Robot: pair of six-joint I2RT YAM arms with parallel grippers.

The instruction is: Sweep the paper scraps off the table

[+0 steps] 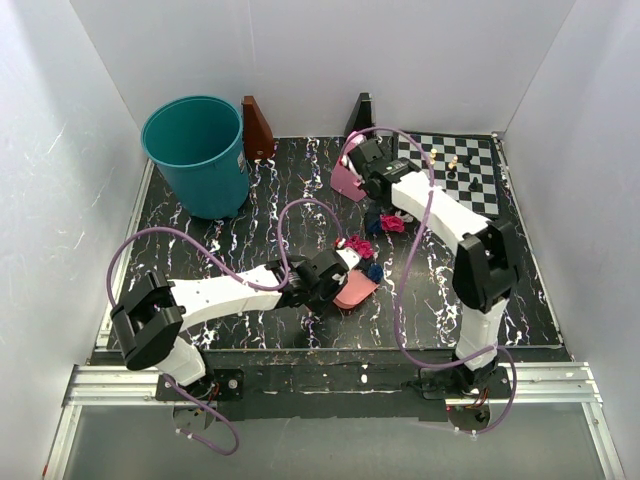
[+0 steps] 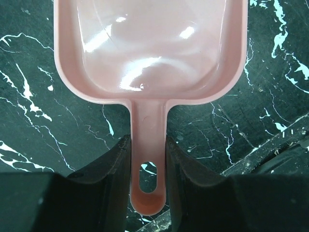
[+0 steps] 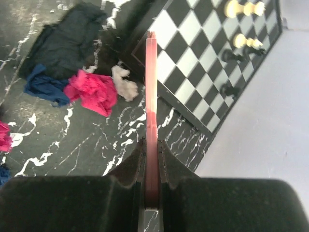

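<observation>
My left gripper (image 1: 338,272) (image 2: 148,145) is shut on the handle of the pink dustpan (image 1: 356,291) (image 2: 149,48), which lies flat on the black marbled table (image 1: 250,220) and looks empty inside. My right gripper (image 1: 368,165) (image 3: 151,145) is shut on a thin pink sweeping tool (image 1: 347,181) (image 3: 151,87), seen edge-on. Paper scraps lie between the two: magenta and dark blue wads (image 1: 388,223), a magenta wad (image 1: 358,245) and a blue wad (image 1: 375,270) by the dustpan. The right wrist view shows magenta (image 3: 91,92), blue (image 3: 43,87), white (image 3: 123,82) and dark (image 3: 67,38) scraps left of the tool.
A teal bin (image 1: 198,155) stands at the back left, with a brown wedge (image 1: 257,128) beside it and a black wedge (image 1: 360,115) at the back. A chessboard (image 1: 470,170) (image 3: 203,48) with small pieces (image 3: 241,9) lies at the back right. White walls enclose the table.
</observation>
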